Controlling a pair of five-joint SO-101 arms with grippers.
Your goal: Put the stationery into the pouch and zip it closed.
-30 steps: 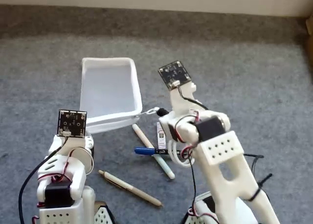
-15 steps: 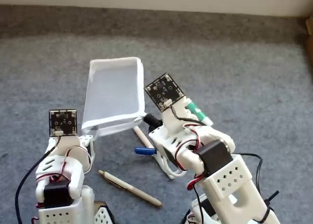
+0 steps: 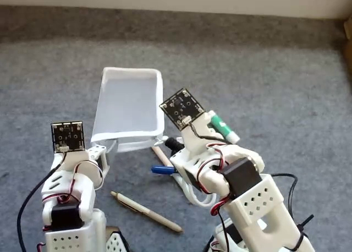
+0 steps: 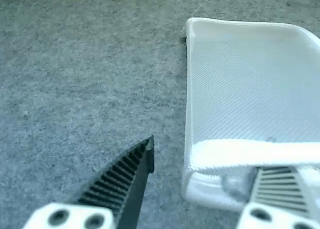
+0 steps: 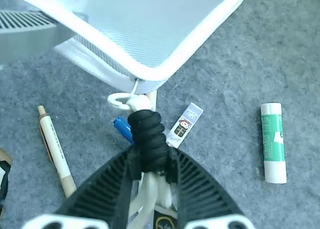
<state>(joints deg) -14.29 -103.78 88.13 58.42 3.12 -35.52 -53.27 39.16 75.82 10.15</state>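
The right gripper (image 5: pixel 148 154) is clamped on the zip pull (image 5: pixel 146 131) at the near right corner of the pouch (image 3: pixel 129 106), while the fingers of the left gripper (image 4: pixel 210 159) stand apart, seemingly astride its near left corner, so a tug may drag the unpinned pouch, or close it with the pens (image 3: pixel 146 211) lying outside.
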